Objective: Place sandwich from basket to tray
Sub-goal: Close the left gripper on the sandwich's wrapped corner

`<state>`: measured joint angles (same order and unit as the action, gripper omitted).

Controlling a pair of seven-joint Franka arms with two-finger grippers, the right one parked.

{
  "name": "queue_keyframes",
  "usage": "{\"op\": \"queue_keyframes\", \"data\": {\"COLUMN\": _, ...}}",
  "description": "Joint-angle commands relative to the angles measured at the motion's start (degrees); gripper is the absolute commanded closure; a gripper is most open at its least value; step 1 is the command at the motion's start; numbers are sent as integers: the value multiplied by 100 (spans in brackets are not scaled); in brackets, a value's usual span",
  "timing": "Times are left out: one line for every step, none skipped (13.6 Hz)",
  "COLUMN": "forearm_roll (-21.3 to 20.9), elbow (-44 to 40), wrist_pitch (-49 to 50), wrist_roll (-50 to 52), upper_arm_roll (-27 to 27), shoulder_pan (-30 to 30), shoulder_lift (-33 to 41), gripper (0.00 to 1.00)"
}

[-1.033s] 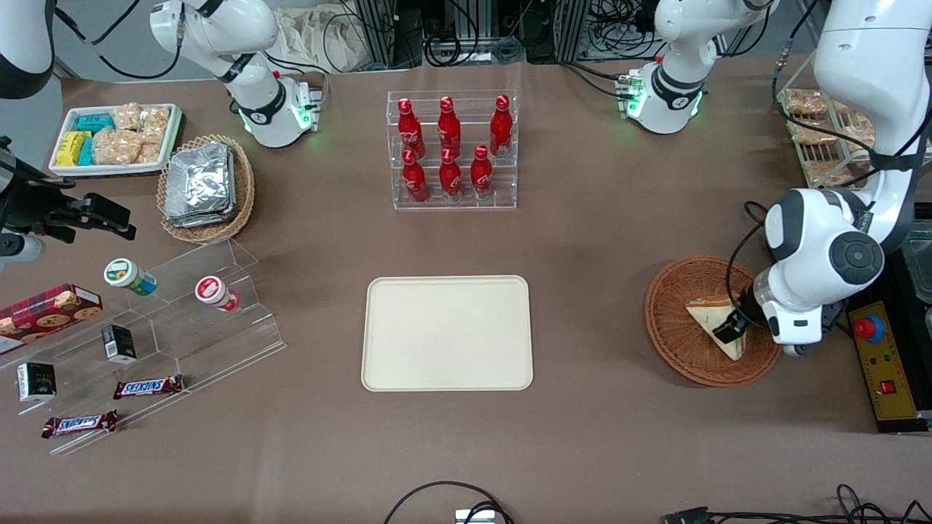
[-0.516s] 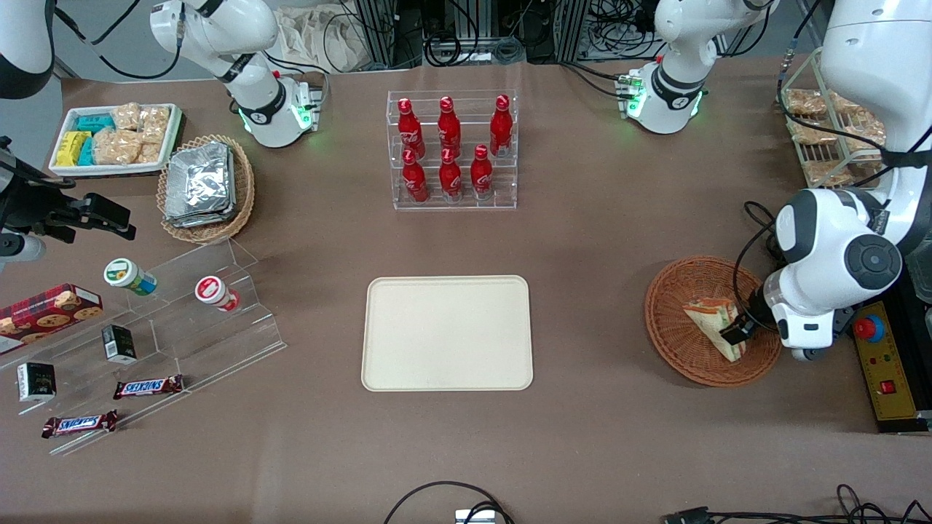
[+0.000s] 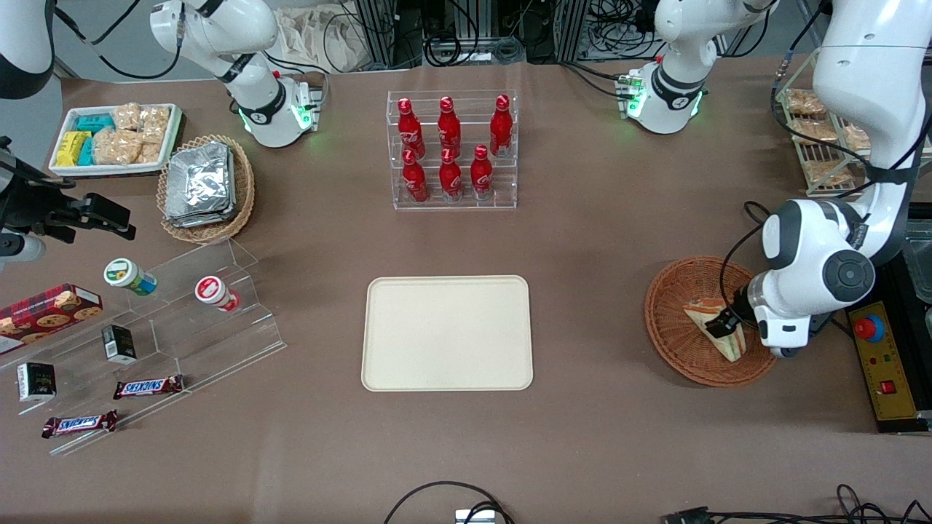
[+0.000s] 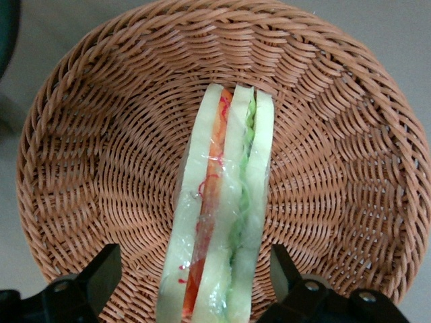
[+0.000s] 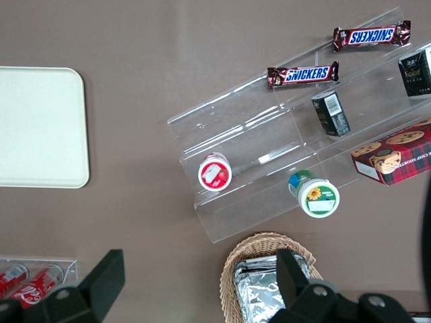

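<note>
Gripper [image 4: 195, 282] is still above the basket [image 3: 673, 342], fingers [image 4: 101, 276] spread apart either side of the sandwich [image 4: 225, 222]; neither pad looks to be touching yet. Sandwich stands on edge in the basket, wrapped in clear film, layers facing the wrist cam. Tray [image 3: 447, 332] lies well apart, toward table centre.

Risks, as we judge them: film is slick and bread soft, so a hard squeeze could crush it, a light one let it slip mid-carry. Closing off-centre may tip the wedge flat. Fingers could snag the weave.

Hidden: in front view the arm covers part of the basket rim and the sandwich's end.
</note>
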<state>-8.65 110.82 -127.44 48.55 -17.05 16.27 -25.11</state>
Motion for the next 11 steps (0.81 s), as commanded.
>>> {"op": "queue_keyframes", "data": {"forearm_roll": -84, "elbow": -87, "wrist_pitch": 44, "wrist_roll": -74, "upper_arm_roll": -9, "shoulder_pan": -1, "shoulder_lift": 15, "gripper": 88}}
{"op": "queue_keyframes", "data": {"forearm_roll": -93, "elbow": -130, "wrist_pitch": 70, "wrist_roll": -117, "upper_arm_roll": -9, "shoulder_pan": -1, "shoulder_lift": 42, "gripper": 100}}
{"op": "queue_keyframes", "data": {"forearm_roll": -163, "elbow": -174, "wrist_pitch": 88, "wrist_roll": -135, "upper_arm_roll": -9, "shoulder_pan": -1, "shoulder_lift": 59, "gripper": 100}}
{"op": "queue_keyframes", "data": {"forearm_roll": -224, "elbow": -209, "wrist_pitch": 140, "wrist_roll": -144, "upper_arm_roll": -9, "shoulder_pan": -1, "shoulder_lift": 85, "gripper": 100}}
{"op": "queue_keyframes", "data": {"forearm_roll": -233, "elbow": -279, "wrist_pitch": 263, "wrist_roll": -153, "upper_arm_roll": -26, "shoulder_pan": -1, "shoulder_lift": 138, "gripper": 100}}
{"op": "queue_keyframes", "data": {"forearm_roll": -234, "elbow": -350, "wrist_pitch": 560, "wrist_roll": -188, "upper_arm_roll": -44, "shoulder_pan": -36, "shoulder_lift": 243, "gripper": 100}}
{"op": "queue_keyframes", "data": {"forearm_roll": -225, "elbow": -481, "wrist_pitch": 928, "wrist_roll": -319, "upper_arm_roll": -79, "shoulder_pan": -80, "shoulder_lift": 357, "gripper": 100}}
{"op": "queue_keyframes", "data": {"forearm_roll": -207, "elbow": -743, "wrist_pitch": 1349, "wrist_roll": -564, "upper_arm_roll": -201, "shoulder_pan": -106, "shoulder_lift": 419, "gripper": 100}}
{"op": "queue_keyframes", "data": {"forearm_roll": -198, "elbow": -1103, "wrist_pitch": 1806, "wrist_roll": -818, "upper_arm_roll": -333, "shoulder_pan": -107, "shoulder_lift": 411, "gripper": 100}}
{"op": "queue_keyframes", "data": {"forearm_roll": -146, "elbow": -1454, "wrist_pitch": 2272, "wrist_roll": -1143, "upper_arm_roll": -395, "shoulder_pan": -107, "shoulder_lift": 376, "gripper": 100}}
{"op": "queue_keyframes", "data": {"forearm_roll": -128, "elbow": -1693, "wrist_pitch": 2598, "wrist_roll": -1529, "upper_arm_roll": -474, "shoulder_pan": -115, "shoulder_lift": 367, "gripper": 100}}
